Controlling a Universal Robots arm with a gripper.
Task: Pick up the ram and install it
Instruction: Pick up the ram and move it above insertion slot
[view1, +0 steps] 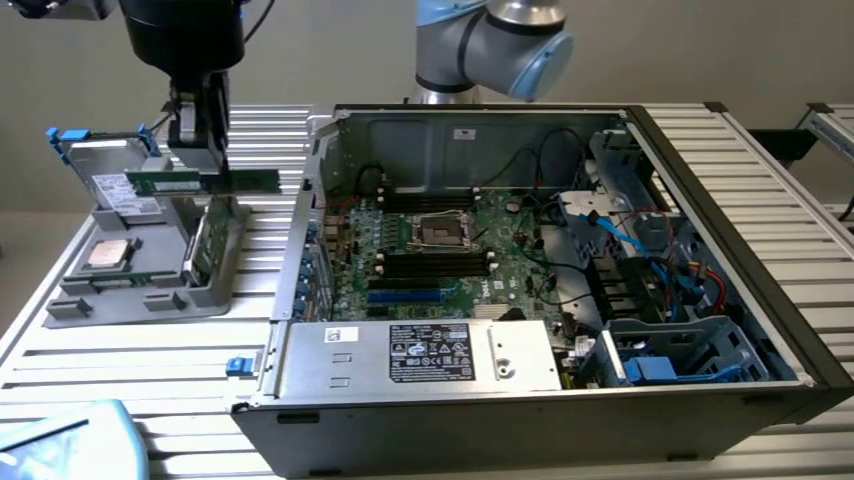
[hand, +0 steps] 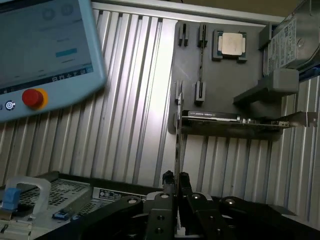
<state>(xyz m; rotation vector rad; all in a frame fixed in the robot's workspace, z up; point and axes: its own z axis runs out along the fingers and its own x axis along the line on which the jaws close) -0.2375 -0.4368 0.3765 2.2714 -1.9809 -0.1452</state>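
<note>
My gripper (view1: 200, 160) hangs above the grey parts tray (view1: 80, 305) at the exterior view's left, shut on the ram (view1: 203, 182). The ram is a long green stick held level, a little above the tray. In the wrist view the ram (hand: 177, 140) shows edge-on as a thin strip running out from between the black fingertips (hand: 169, 181) of the gripper (hand: 175, 182). The open computer case (view1: 747, 200) sits at the exterior view's right, with the motherboard (view1: 507, 250) and its dark memory slots (view1: 434, 264) exposed.
On the tray lie a silver processor chip (view1: 107, 255), a grey drive with blue tabs (view1: 100, 175) and an upright expansion card (view1: 200, 250). A teach pendant (hand: 45, 50) with a red button lies on the ribbed table (hand: 135, 125). The power supply (view1: 427, 352) fills the case's near side.
</note>
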